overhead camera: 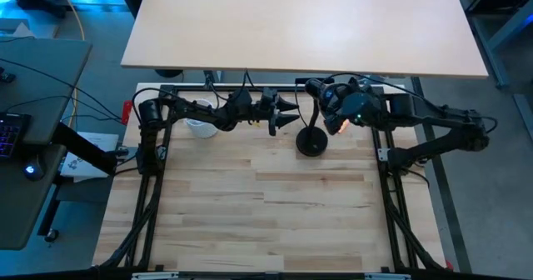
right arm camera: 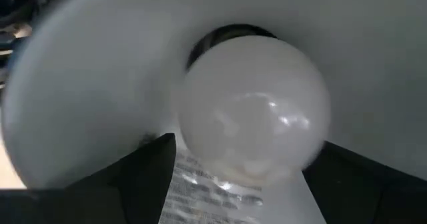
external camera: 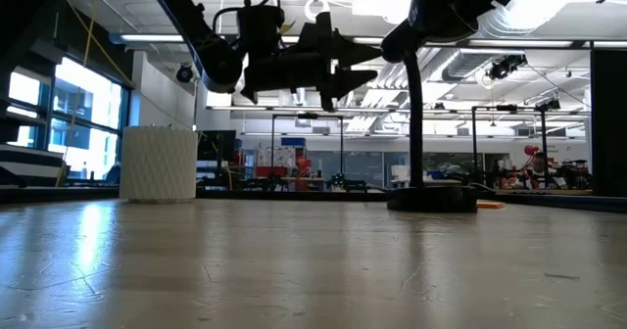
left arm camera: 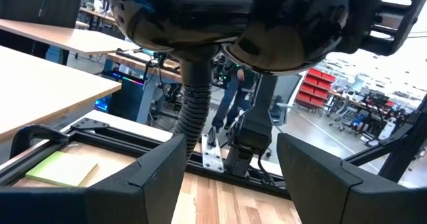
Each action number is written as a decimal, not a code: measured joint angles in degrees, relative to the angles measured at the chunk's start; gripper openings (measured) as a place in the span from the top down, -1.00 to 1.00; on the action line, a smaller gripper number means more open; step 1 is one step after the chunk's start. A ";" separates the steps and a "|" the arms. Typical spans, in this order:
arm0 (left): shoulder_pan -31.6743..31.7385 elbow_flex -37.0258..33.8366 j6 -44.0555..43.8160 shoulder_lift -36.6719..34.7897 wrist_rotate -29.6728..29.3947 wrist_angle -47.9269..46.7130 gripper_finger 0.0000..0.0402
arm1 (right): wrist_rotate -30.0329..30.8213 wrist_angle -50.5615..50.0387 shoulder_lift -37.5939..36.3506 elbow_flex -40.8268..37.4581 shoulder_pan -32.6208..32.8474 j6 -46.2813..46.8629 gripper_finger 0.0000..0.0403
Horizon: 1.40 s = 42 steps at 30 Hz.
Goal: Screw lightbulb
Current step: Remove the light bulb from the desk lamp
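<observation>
The left gripper (overhead camera: 291,113) hung with its jaws apart and holding nothing, aimed at the black lamp (overhead camera: 312,142) from just beside it. The right gripper (overhead camera: 340,113) was way closer: the lightbulb (right arm camera: 253,107) sat in the shade's socket, dead ahead between its spread fingers (right arm camera: 143,174), base pointing away. Inside the shade was some printed text, too blurry to read.

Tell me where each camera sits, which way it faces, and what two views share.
High: above the table, looking straight down; both arms at the far edge, left gripper and right gripper flanking the desk lamp.
Low: table height, looking level across; left gripper, lamp base, white cup.
Left wrist: looks past its own open fingers at the lamp head.
Right wrist: looks into the lamp shade at the lightbulb, fingers either side.
High and low share lamp, cup.
</observation>
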 joint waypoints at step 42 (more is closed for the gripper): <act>-0.08 0.00 -1.02 0.00 -0.28 -0.43 -0.14 | 21.01 -1.99 -0.07 -0.40 7.37 -41.59 -0.52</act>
